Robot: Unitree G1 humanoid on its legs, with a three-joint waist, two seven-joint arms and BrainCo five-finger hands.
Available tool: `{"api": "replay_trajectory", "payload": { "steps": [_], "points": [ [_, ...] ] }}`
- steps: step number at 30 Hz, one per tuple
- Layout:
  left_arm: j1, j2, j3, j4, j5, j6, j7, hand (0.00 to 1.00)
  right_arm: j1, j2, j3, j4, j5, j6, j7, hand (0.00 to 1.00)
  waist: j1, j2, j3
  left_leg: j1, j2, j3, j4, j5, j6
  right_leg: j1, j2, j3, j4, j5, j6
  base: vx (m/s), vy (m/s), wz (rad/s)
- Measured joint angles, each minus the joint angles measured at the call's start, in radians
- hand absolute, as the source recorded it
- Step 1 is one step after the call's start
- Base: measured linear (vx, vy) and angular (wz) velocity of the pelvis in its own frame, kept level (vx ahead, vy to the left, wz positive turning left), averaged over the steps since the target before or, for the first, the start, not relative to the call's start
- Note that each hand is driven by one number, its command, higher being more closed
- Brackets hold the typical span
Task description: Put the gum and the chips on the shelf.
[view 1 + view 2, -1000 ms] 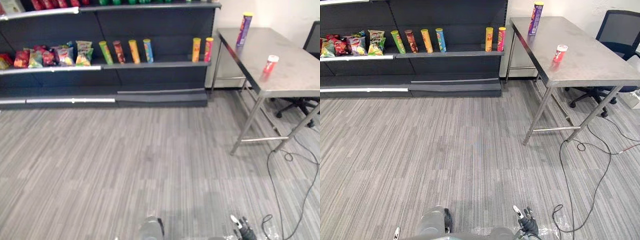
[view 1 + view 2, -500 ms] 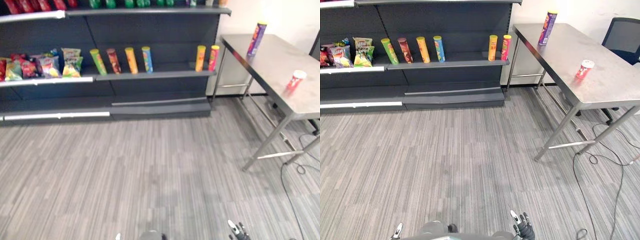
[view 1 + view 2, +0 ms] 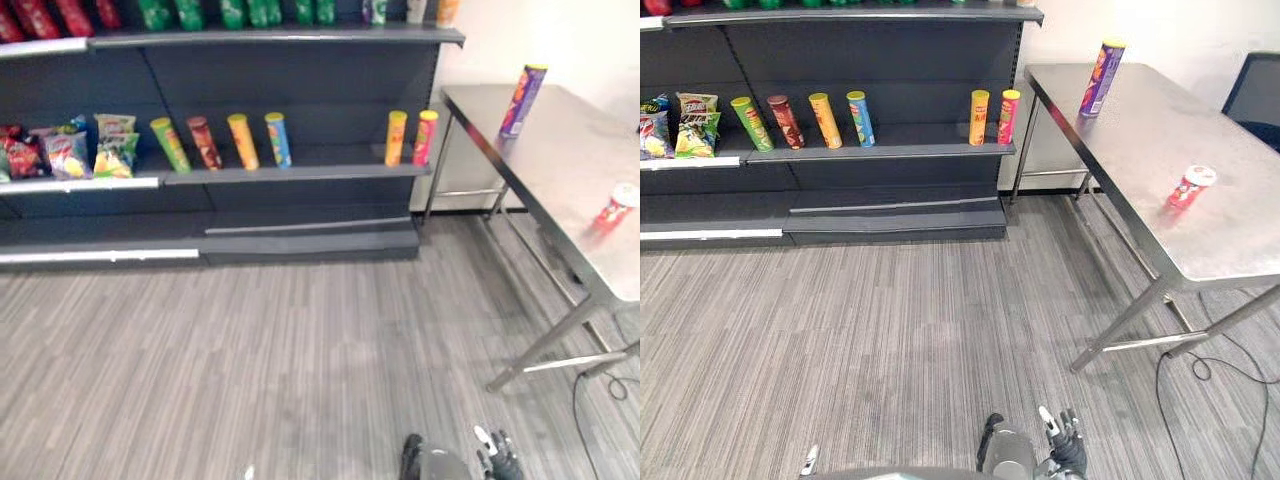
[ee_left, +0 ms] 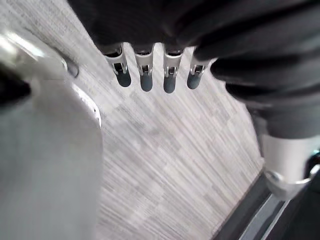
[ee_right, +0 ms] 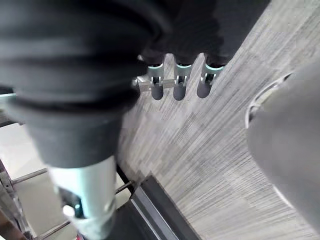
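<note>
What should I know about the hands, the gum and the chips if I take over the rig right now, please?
Left hand: open, empty, well above the floor.
Right hand: open, empty, also well above the floor.
Chips tube: upright at the far end of the steel table.
Gum tub: on the same table, nearer the robot, apart from the tube.
Done: nothing; neither item is on the shelf yet.
Left: approach the table, pick up both, then set them on the shelf, probably in the gap in the row of tubes.

Grey striped carpet floor (image 3: 890,330), dark shelving (image 3: 900,152), steel table (image 3: 1130,130), white wall (image 3: 1200,30).
</note>
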Motion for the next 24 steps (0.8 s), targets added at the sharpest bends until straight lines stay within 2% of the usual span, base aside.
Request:
{"api": "replay_trajectory", "payload": {
  "steps": [2, 3, 4, 6, 7, 9, 10, 11, 12, 14, 15, 16, 17, 18, 19, 20, 21, 22, 23, 24],
  "points": [
    [-0.008, -0.006, 0.002, -0.011, 0.002, 0.001, 0.002, 0.00, 0.000, -0.006, 0.005, -0.002, 0.000, 0.007, -0.013, 0.00, 0.000, 0.012, -0.006, 0.023, 0.007, 0.003, -0.010, 0.069, -0.013, 0.007, -0.001, -0.009, 0.045, -0.047, -0.018, 0.40, -0.224, 0.03],
    [-0.008, -0.007, 0.003, -0.011, 0.002, 0.002, 0.005, 0.00, 0.000, -0.008, 0.010, -0.002, 0.000, 0.010, -0.019, 0.00, 0.000, 0.007, -0.003, 0.032, 0.012, 0.003, -0.010, 0.087, -0.017, 0.013, 0.003, -0.009, 0.056, -0.061, -0.025, 0.43, -0.207, -0.10],
    [-0.010, -0.007, 0.008, -0.013, 0.002, 0.004, 0.012, 0.00, -0.001, -0.009, 0.018, -0.002, -0.001, 0.013, -0.022, 0.00, -0.002, 0.018, -0.011, 0.038, 0.020, 0.002, 0.012, 0.117, -0.025, 0.027, 0.010, -0.009, 0.068, -0.090, -0.028, 0.37, -0.190, -0.16],
    [-0.011, -0.010, 0.033, -0.020, 0.002, 0.011, 0.013, 0.00, -0.002, -0.010, 0.019, -0.003, -0.019, 0.022, -0.024, 0.00, -0.005, 0.014, -0.010, 0.012, 0.036, -0.004, 0.109, 0.143, -0.022, 0.049, 0.027, -0.007, 0.067, -0.118, -0.028, 0.36, -0.207, -0.19],
    [-0.020, -0.023, 0.084, -0.031, -0.001, 0.016, 0.014, 0.00, 0.000, -0.008, 0.020, -0.008, -0.031, 0.029, -0.024, 0.00, -0.012, 0.015, -0.012, -0.147, 0.088, -0.062, 0.456, 0.255, -0.030, 0.102, 0.062, -0.001, 0.036, -0.149, -0.029, 0.29, -0.161, -0.23],
    [-0.017, -0.025, 0.103, -0.049, -0.007, 0.016, 0.008, 0.00, 0.004, -0.008, 0.022, -0.012, -0.032, 0.030, -0.024, 0.00, -0.010, 0.012, -0.009, -0.233, 0.115, -0.100, 0.631, 0.389, -0.051, 0.145, 0.089, 0.010, 0.003, -0.162, -0.037, 0.25, -0.063, -0.34],
    [-0.013, -0.030, 0.108, -0.052, -0.022, 0.013, 0.006, 0.00, 0.005, -0.009, 0.022, -0.019, -0.035, 0.030, -0.025, 0.00, -0.008, 0.018, -0.008, -0.324, 0.139, -0.112, 0.801, 0.360, -0.057, 0.188, 0.107, 0.020, -0.026, -0.174, -0.052, 0.30, 0.006, -0.33],
    [-0.023, -0.029, 0.107, -0.053, -0.041, 0.011, 0.006, 0.00, 0.009, -0.007, 0.022, -0.018, -0.037, 0.034, -0.025, 0.00, -0.008, 0.016, -0.006, -0.404, 0.133, -0.105, 0.904, 0.286, -0.051, 0.240, 0.110, 0.028, -0.053, -0.180, -0.048, 0.30, 0.009, -0.28],
    [-0.024, -0.027, 0.103, -0.059, -0.053, 0.010, 0.006, 0.00, 0.013, -0.006, 0.022, -0.018, -0.037, 0.043, -0.025, 0.00, -0.006, 0.011, -0.005, -0.441, 0.123, -0.085, 0.922, 0.232, -0.037, 0.278, 0.109, 0.038, -0.081, -0.181, -0.046, 0.29, 0.042, -0.24],
    [-0.018, -0.026, 0.087, -0.072, -0.087, 0.001, -0.001, 0.00, 0.012, 0.001, 0.015, -0.017, -0.036, 0.049, -0.025, 0.00, 0.006, 0.003, -0.003, -0.492, 0.114, -0.029, 0.849, 0.146, -0.014, 0.345, 0.094, 0.067, -0.113, -0.176, -0.025, 0.29, 0.107, -0.44],
    [-0.016, -0.018, 0.079, -0.074, -0.098, -0.004, -0.011, 0.00, 0.011, 0.011, 0.011, -0.018, -0.036, 0.048, -0.024, 0.00, 0.007, -0.009, -0.002, -0.508, 0.099, 0.007, 0.720, 0.116, -0.002, 0.371, 0.068, 0.086, -0.116, -0.187, 0.002, 0.32, 0.184, -0.44],
    [-0.016, -0.015, 0.074, -0.081, -0.099, -0.005, -0.015, 0.00, 0.012, 0.015, 0.009, -0.019, -0.036, 0.048, -0.022, 0.00, 0.007, -0.014, -0.001, -0.510, 0.088, 0.019, 0.642, 0.110, 0.008, 0.382, 0.055, 0.095, -0.115, -0.195, 0.013, 0.33, 0.238, -0.39],
    [-0.009, -0.016, 0.069, -0.090, -0.100, -0.008, -0.022, 0.00, 0.012, 0.019, 0.007, -0.020, -0.036, 0.048, -0.018, 0.00, 0.009, -0.020, -0.001, -0.509, 0.068, 0.033, 0.458, 0.116, 0.019, 0.396, 0.028, 0.118, -0.110, -0.215, 0.036, 0.39, 0.344, -0.43],
    [-0.001, -0.018, 0.064, -0.093, -0.112, -0.018, -0.026, 0.00, 0.013, 0.019, 0.008, -0.026, -0.036, 0.047, -0.017, 0.00, 0.010, -0.020, -0.002, -0.502, 0.050, 0.014, 0.278, 0.153, 0.044, 0.396, 0.006, 0.145, -0.089, -0.240, 0.067, 0.32, 0.334, -0.48],
    [0.002, -0.023, 0.065, -0.093, -0.123, -0.024, -0.029, 0.00, 0.013, 0.018, 0.008, -0.032, -0.036, 0.047, -0.016, 0.00, 0.012, -0.017, 0.001, -0.497, 0.043, -0.008, 0.202, 0.203, 0.032, 0.396, 0.000, 0.161, -0.075, -0.255, 0.081, 0.32, 0.372, -0.62],
    [0.005, -0.008, 0.067, -0.088, -0.134, -0.037, -0.029, 0.00, 0.015, 0.030, 0.010, -0.026, -0.035, 0.054, -0.016, 0.00, 0.031, -0.037, -0.004, -0.463, 0.006, 0.021, 0.192, 0.200, 0.015, 0.402, -0.026, 0.212, -0.070, -0.267, 0.094, 0.33, 0.291, -0.45],
    [0.008, 0.000, 0.061, -0.096, -0.134, -0.058, -0.033, 0.00, 0.018, 0.049, 0.027, -0.030, -0.037, 0.054, -0.001, 0.00, 0.031, -0.067, -0.006, -0.456, -0.006, 0.037, 0.198, 0.168, 0.013, 0.412, -0.023, 0.241, -0.100, -0.262, 0.087, 0.32, 0.237, -0.41],
    [0.007, 0.004, 0.061, -0.101, -0.135, -0.069, -0.034, 0.00, 0.015, 0.059, 0.028, -0.034, -0.037, 0.055, 0.008, 0.00, 0.035, -0.079, -0.007, -0.459, -0.008, 0.043, 0.213, 0.147, 0.012, 0.411, -0.017, 0.253, -0.108, -0.252, 0.075, 0.28, 0.146, -0.20],
    [0.008, 0.009, 0.065, -0.106, -0.135, -0.079, -0.035, 0.00, 0.008, 0.070, 0.026, -0.037, -0.037, 0.057, 0.017, 0.00, 0.038, -0.089, -0.010, -0.467, -0.007, 0.053, 0.256, 0.102, 0.015, 0.419, -0.018, 0.275, -0.127, -0.235, 0.082, 0.20, 0.136, -0.22],
    [0.008, 0.010, 0.066, -0.106, -0.135, -0.079, -0.034, 0.00, 0.006, 0.070, 0.025, -0.037, -0.038, 0.059, 0.020, 0.00, 0.039, -0.090, -0.012, -0.464, -0.008, 0.060, 0.272, 0.087, 0.015, 0.426, -0.021, 0.288, -0.134, -0.227, 0.086, 0.27, 0.200, -0.30]
  ]
}}
